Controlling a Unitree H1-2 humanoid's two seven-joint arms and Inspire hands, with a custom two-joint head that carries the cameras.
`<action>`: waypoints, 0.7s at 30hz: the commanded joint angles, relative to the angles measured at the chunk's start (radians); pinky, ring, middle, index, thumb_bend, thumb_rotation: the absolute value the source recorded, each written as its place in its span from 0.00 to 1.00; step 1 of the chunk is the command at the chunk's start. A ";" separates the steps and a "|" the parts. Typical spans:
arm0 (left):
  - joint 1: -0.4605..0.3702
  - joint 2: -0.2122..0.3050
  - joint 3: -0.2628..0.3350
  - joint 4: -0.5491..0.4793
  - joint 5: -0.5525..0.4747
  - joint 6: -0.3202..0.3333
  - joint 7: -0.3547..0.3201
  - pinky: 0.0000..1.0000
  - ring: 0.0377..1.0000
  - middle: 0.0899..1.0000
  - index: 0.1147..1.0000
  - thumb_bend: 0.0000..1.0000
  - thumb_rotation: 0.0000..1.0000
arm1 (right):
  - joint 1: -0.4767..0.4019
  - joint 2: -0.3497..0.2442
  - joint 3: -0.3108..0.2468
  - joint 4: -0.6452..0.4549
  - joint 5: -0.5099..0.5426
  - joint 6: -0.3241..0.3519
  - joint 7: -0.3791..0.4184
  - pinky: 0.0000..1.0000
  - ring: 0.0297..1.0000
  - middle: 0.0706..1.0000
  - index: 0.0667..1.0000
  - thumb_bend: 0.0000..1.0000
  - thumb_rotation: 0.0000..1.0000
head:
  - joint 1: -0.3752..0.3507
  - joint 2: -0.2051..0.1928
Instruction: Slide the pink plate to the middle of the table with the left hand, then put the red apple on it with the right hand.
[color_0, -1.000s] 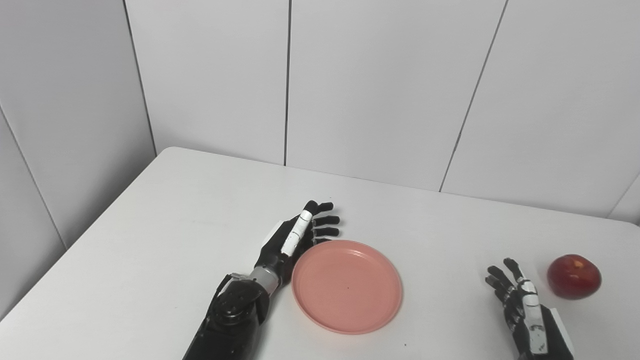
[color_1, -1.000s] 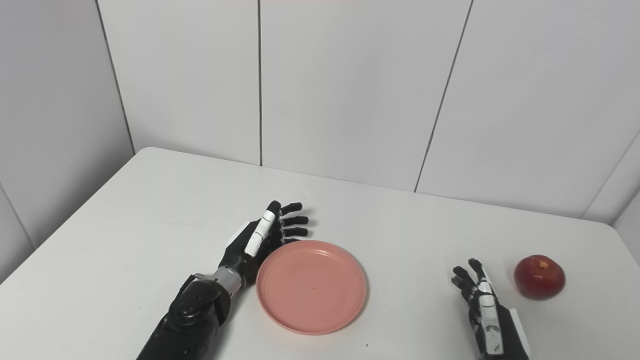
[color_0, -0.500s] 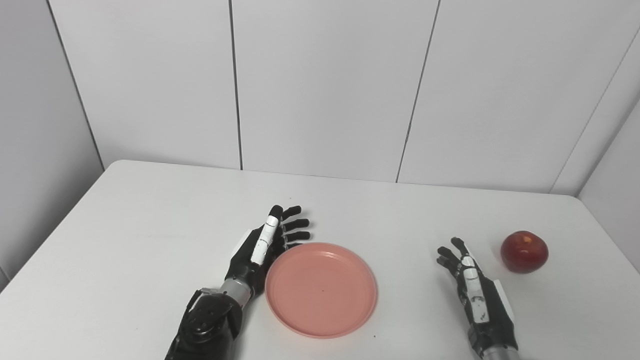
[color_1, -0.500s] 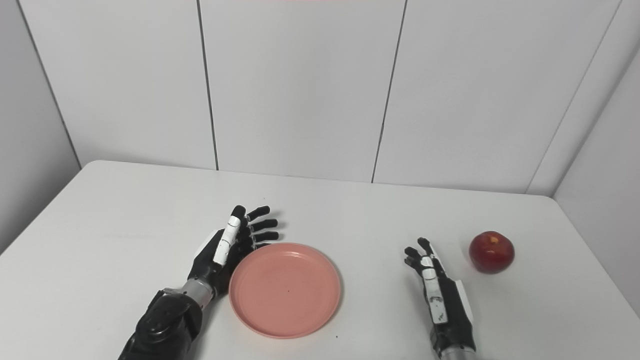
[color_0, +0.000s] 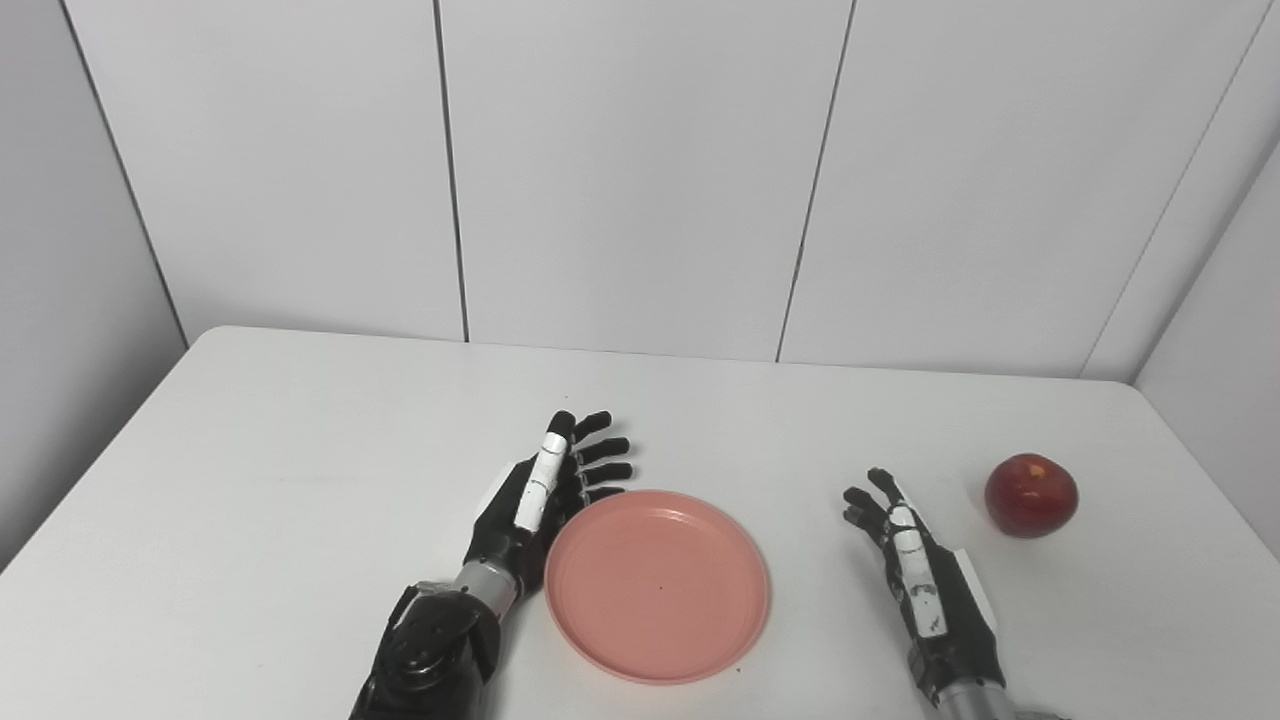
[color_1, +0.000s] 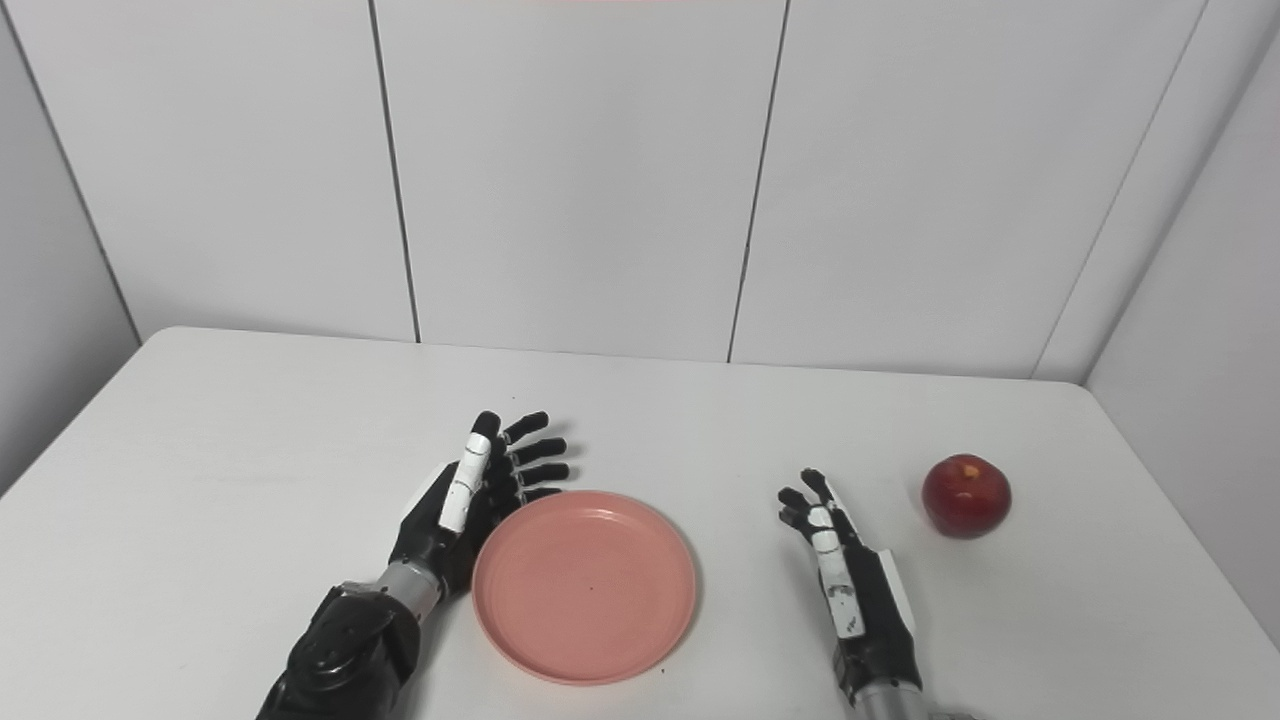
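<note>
While both arms reach in from the near edge of the white surface (color_0: 250, 480), the pink plate (color_0: 657, 585) lies close to that edge, roughly midway across. It is round, shallow and plain, with a raised rim and a tiny dark speck near its centre. The left hand (color_0: 540, 495) stands edge-on just beside the plate's left rim, seemingly against it, its fingers (color_0: 600, 450) spread apart and extended past the far-left rim, holding nothing. The right hand (color_0: 915, 560) sits to the plate's right, apart from it, open too, fingers loosely splayed and pointing away from the robot. Bare surface separates plate and right hand. Farther right and slightly farther back rests the red apple (color_0: 1031, 481), glossy, dark red with a yellowish patch on top, near the surface's right edge and clear of the right hand. Beyond the hands, a broad stretch of surface runs to the far edge, where pale wall panels (color_0: 640, 170) rise.
</note>
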 joint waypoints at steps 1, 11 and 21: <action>-0.005 -0.006 0.004 0.018 0.008 0.014 0.011 0.71 0.74 0.77 0.82 0.75 0.94 | -0.006 0.033 0.032 0.013 0.009 0.024 0.025 1.00 0.87 0.86 0.93 0.87 1.00 | 0.001 -0.001; 0.019 -0.003 0.026 0.012 0.004 0.011 0.020 0.74 0.77 0.79 0.84 0.76 0.93 | 0.004 0.023 0.035 -0.015 0.012 0.054 0.031 1.00 0.87 0.86 0.93 0.87 1.00 | 0.001 0.017; 0.016 0.011 0.031 0.013 0.003 0.015 0.013 0.73 0.76 0.79 0.85 0.76 0.93 | -0.001 0.024 0.044 -0.019 0.000 0.058 0.025 1.00 0.87 0.86 0.94 0.86 1.00 | -0.068 0.028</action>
